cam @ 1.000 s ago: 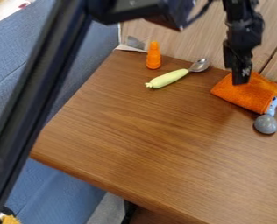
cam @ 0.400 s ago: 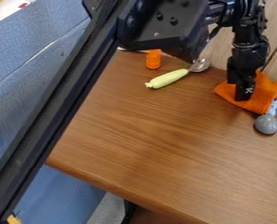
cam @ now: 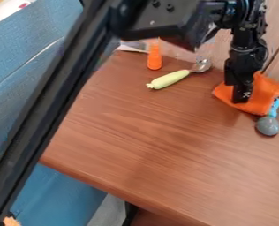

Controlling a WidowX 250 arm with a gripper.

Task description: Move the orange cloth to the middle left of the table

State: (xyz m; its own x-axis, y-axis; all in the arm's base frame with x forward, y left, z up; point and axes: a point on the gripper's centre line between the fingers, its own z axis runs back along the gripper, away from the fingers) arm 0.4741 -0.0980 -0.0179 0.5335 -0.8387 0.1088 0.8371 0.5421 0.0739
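Fingers on the black gripper (cam: 243,99): can't tell if apart or together. Tips are down at the orange cloth (cam: 264,95), far right on the table (cam: 148,132). Grey ball (cam: 267,126) near the cloth's near right side. Yellow-handled spoon (cam: 170,79) to its left, orange cone-like piece (cam: 154,58) just beyond the handle.

1. I am seeing the orange cloth (cam: 263,95) lying rumpled under the tip of the pincer (cam: 241,99), its fabric showing on both sides of it.
2. I am watching one corner pointing out to the pincer's right in my view, and a raised fold standing just behind it.
3. I am seeing the brown, wood-grained table (cam: 148,128) stretching left and nearer from the pincer.
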